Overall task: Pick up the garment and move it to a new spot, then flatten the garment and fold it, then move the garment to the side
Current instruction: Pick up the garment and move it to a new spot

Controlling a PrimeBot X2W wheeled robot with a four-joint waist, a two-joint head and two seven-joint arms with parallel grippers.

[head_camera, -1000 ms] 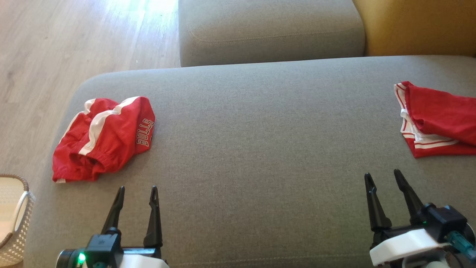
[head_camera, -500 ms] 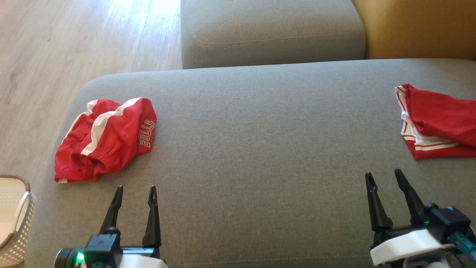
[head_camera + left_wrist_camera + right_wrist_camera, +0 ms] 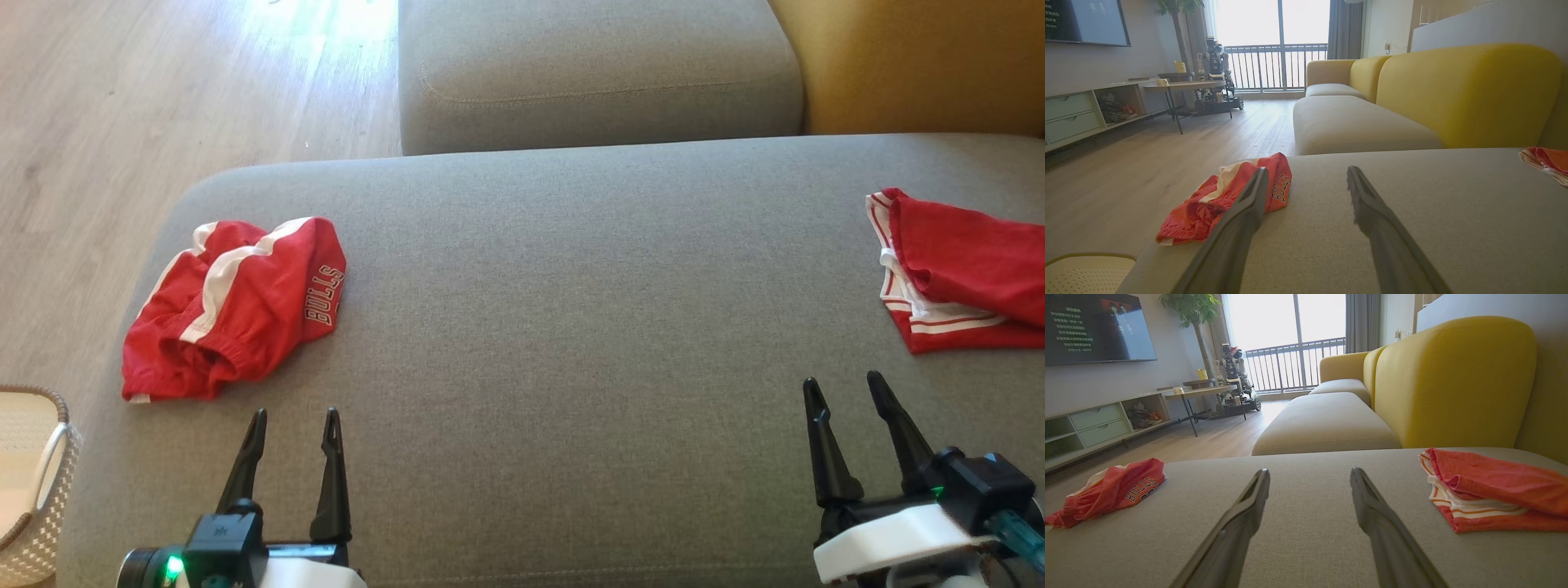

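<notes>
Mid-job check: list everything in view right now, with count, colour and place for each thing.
crumpled shorts: 1, red with white stripes, left end of near seat
folded clothing: count unclear, red with white trim, right end of near seat
near seat: 1, grey, under both
far seat: 1, grey, beyond it
sofa back: 1, yellow, upper right
basket: 1, white, floor at lower left
floor: 1, pale wood, left
television: 1, dark, wall at left
left pincer: 1, dark, open and empty, near shorts
right pincer: 1, dark, open and empty, near folded clothing
</notes>
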